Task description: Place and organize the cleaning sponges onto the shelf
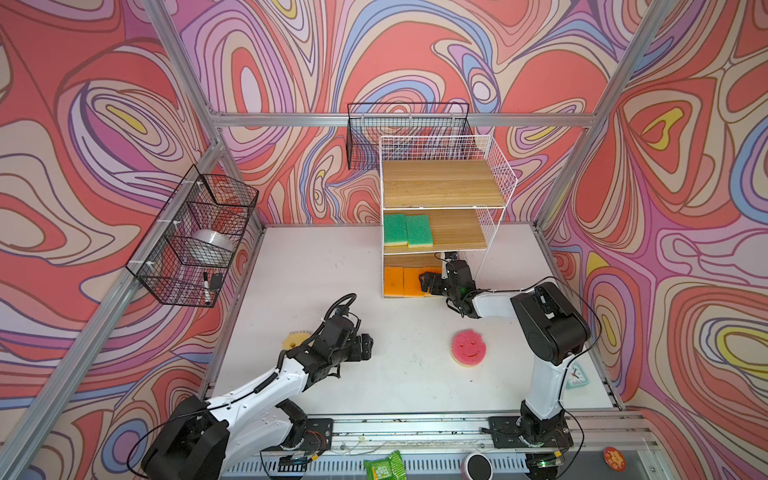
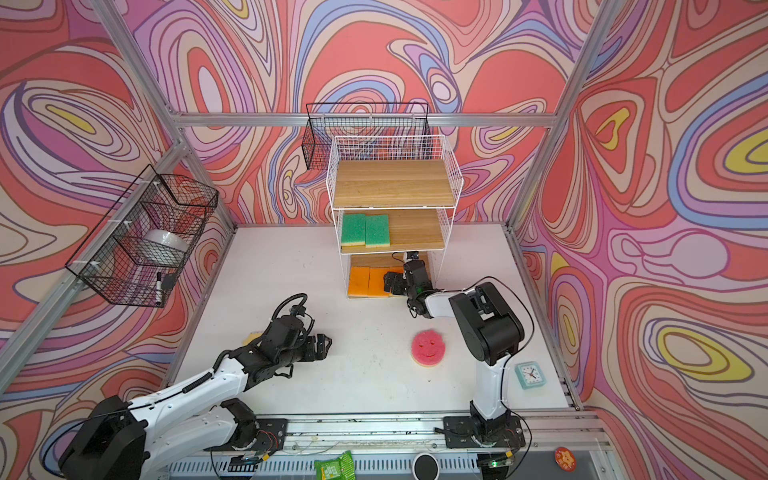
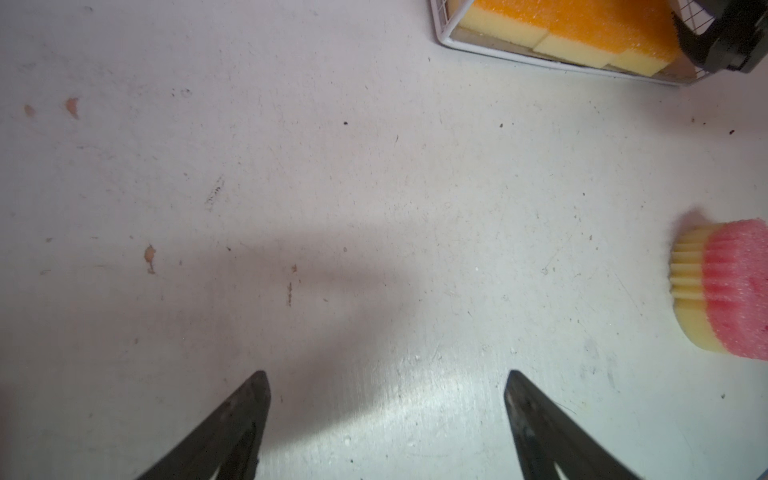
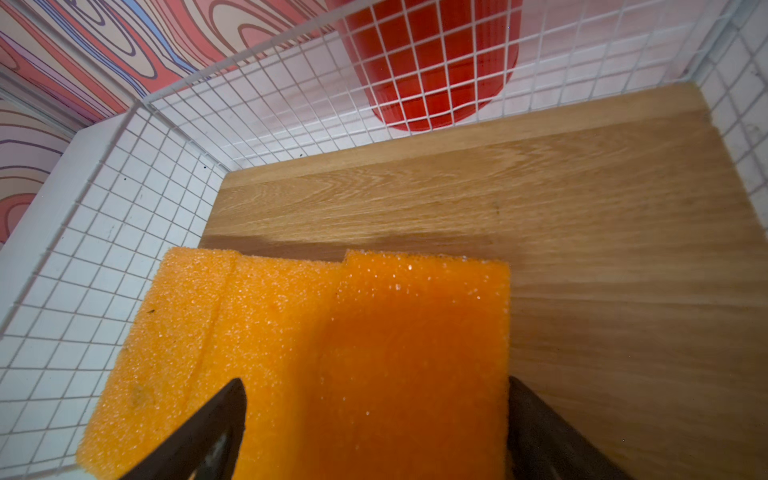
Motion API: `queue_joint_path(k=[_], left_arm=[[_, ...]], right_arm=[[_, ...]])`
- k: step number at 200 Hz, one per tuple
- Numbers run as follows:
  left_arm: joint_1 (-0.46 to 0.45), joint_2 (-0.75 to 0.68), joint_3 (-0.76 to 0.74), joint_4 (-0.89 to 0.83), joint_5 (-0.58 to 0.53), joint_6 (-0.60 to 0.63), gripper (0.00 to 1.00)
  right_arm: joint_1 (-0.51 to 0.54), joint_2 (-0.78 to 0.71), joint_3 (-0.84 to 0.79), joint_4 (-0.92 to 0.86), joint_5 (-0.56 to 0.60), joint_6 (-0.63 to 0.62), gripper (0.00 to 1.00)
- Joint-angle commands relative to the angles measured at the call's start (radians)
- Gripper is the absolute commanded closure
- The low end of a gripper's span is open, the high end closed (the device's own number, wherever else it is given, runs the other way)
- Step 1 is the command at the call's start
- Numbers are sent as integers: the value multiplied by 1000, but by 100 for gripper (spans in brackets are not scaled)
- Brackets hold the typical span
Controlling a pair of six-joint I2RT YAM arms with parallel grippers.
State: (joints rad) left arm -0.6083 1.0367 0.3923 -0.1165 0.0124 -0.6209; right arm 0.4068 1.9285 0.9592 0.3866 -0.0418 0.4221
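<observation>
Your right gripper (image 4: 376, 386) stands wide over the rectangular orange-faced yellow foam sponges (image 4: 415, 332), apparently grouped by colour at the front left corner of the bottom board of the white wire shelf (image 1: 442, 183). Your left gripper (image 3: 386, 374) gapes empty. The round pink smiley sponge (image 1: 468, 347) lies a little right of the middle of the white table (image 1: 324, 266).

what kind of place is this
Probably a robot test cell staged as a home storage corner: aluminium frame with swirl-printed walls, left arm and right arm bolted to a front rail, white wire shelf holding sponges.

Yellow round sponge (image 1: 293, 338) mostly hidden behind left arm (image 1: 266, 386), green packet (image 1: 384, 466) cut by lower edge
</observation>
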Motion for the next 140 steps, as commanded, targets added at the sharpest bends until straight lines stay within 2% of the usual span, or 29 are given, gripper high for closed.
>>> queue_joint_path(k=[1,79,140], left_arm=[[5,-12,15,-32,-23,6,10],[5,-55,52,-122,-51,-34,1],[5,-145,63,-200,-18,-51,0]], right_arm=[[0,26,22,-16,-54,-31,2],[-1,-26,37,-64,-54,-115,2],[0,-129,-28,-55,-47,-141,2]])
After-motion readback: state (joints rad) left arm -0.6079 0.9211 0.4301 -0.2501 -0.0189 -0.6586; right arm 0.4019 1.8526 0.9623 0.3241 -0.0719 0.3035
